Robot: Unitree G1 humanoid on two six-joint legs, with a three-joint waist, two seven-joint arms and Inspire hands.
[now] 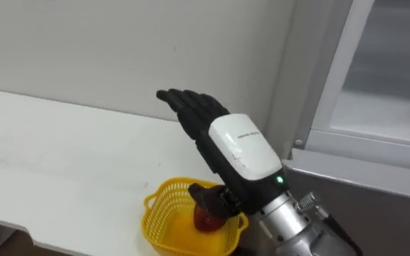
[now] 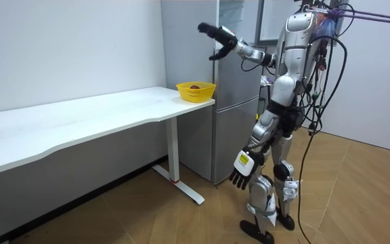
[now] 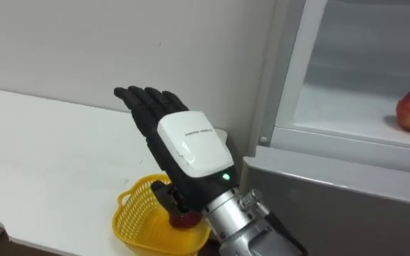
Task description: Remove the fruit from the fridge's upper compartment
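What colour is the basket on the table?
Yellow: the basket shows clearest in the room view.

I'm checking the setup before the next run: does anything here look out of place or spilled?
Nothing is spilled or damaged. The yellow basket stands upright on the white table with a red fruit inside, though it sits close to the table's corner. The right hand is open above it.

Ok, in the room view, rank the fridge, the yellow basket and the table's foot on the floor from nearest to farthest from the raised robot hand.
1. The fridge: the right robot hand is up in front of its upper part.
2. The yellow basket: below the hand, on the table end.
3. The table's foot: far below, on the floor.
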